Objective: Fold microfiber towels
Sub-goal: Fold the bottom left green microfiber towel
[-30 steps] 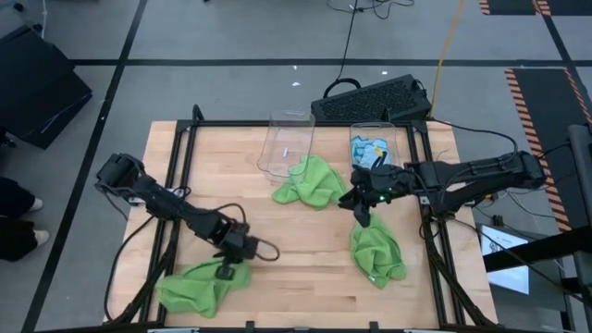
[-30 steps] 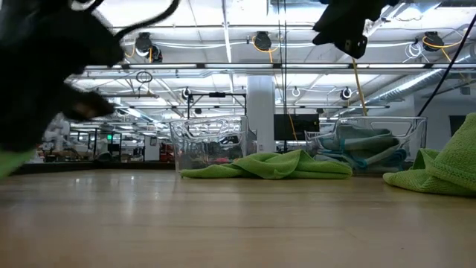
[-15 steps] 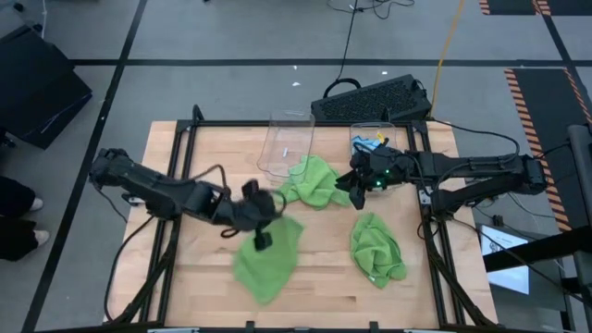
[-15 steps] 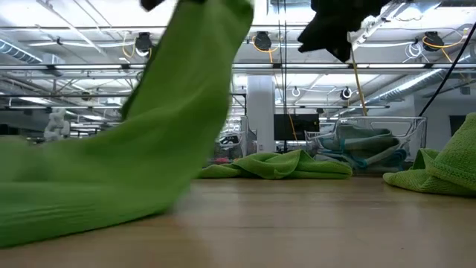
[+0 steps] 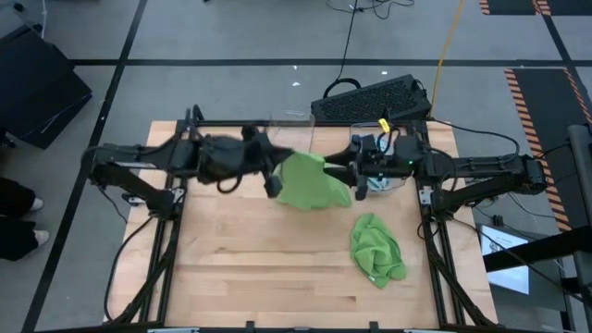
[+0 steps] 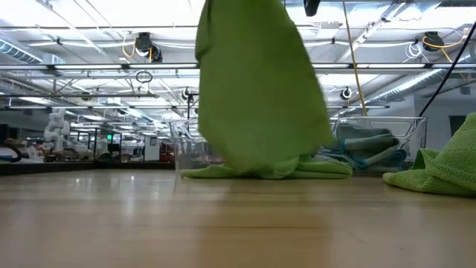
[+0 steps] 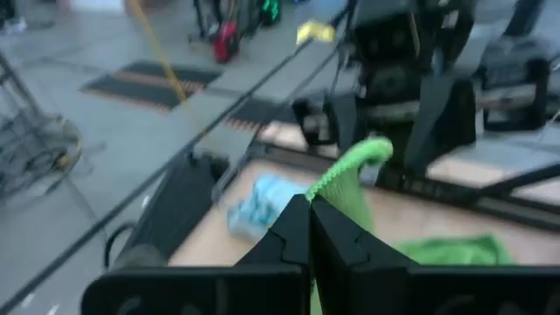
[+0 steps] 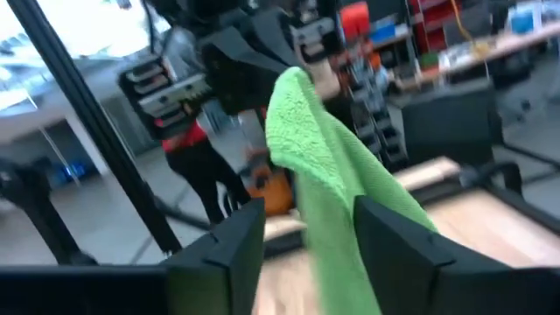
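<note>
Table (image 5: 231, 268): wooden top, both arms stretched in over its far half, meeting near the middle.

Left arm (image 5: 139, 159) reaches across from my left side. Right arm (image 5: 472, 169) comes in from the opposite edge, roughly level with it.

Lifted green towel (image 5: 310, 180): held up off the wood between the two grippers; in the low view it hangs as a tall green sheet (image 6: 256, 89), its bottom edge down near a second green towel (image 6: 316, 170) that lies flat in front of the bins. I judge it is raised so it drapes open and a second corner can be found.

Third green towel (image 5: 377, 248): crumpled on the table nearer me, right side, untouched. Blue towels (image 5: 377, 148) sit in the right-hand clear bin (image 6: 394, 145); the other clear bin (image 5: 289, 125) beside it looks empty, though I can't be sure.

Left gripper (image 5: 270, 176): fingers (image 7: 337, 236) clamped together on an upper corner of the lifted towel; the wrist view shows green cloth pinched and rising out of them.

Right gripper (image 5: 356, 178): fingers (image 8: 232, 241) stand apart with the towel's edge running between them, not pinching it. I read this as lining up for a second corner, so the cloth can be stretched flat.
</note>
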